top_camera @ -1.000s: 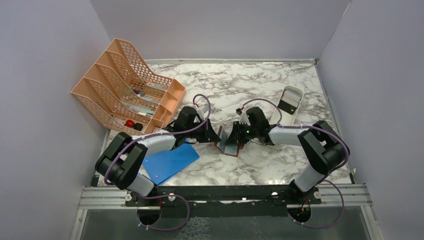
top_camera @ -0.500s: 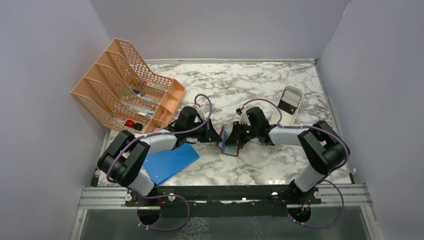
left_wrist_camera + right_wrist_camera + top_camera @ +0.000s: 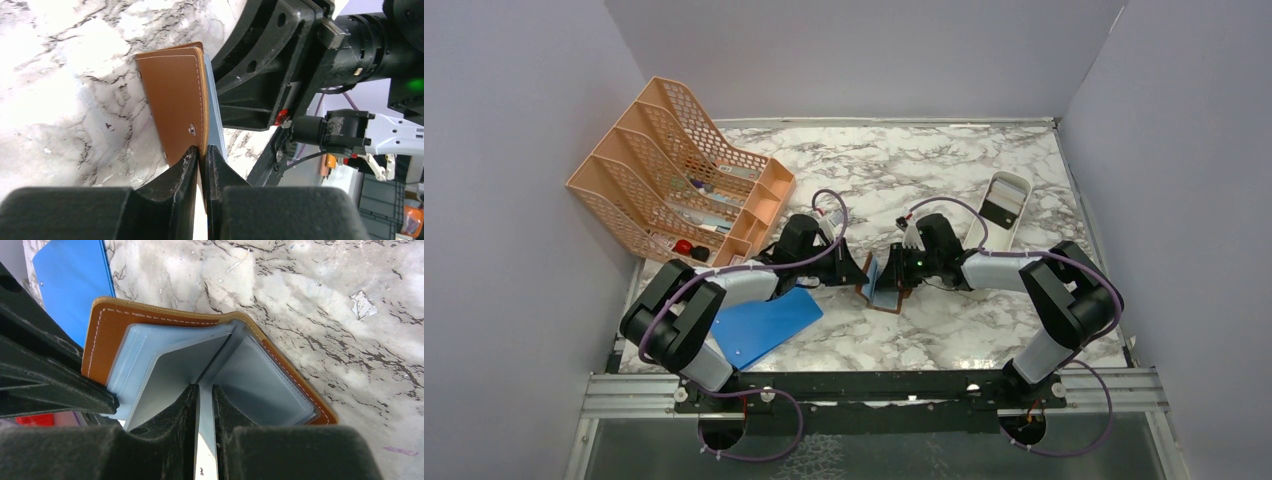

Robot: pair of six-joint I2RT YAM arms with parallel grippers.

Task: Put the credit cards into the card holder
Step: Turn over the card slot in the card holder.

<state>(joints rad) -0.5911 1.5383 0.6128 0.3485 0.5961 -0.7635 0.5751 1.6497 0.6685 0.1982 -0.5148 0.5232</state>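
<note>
The brown leather wallet stands open on the marble table between my grippers. My left gripper is shut on the edge of its left flap, by the snap. In the right wrist view the wallet's light blue lining faces me. My right gripper is nearly shut on the wallet's light blue inner sleeve. A dark card lies in the white tray at the back right.
An orange mesh rack with small items stands at the back left. A large bright blue board lies under the left arm, and it also shows in the right wrist view. Purple walls enclose the table.
The left gripper has edged slightly right with the wallet flap, which stands a bit more upright. The right arm has barely moved.
</note>
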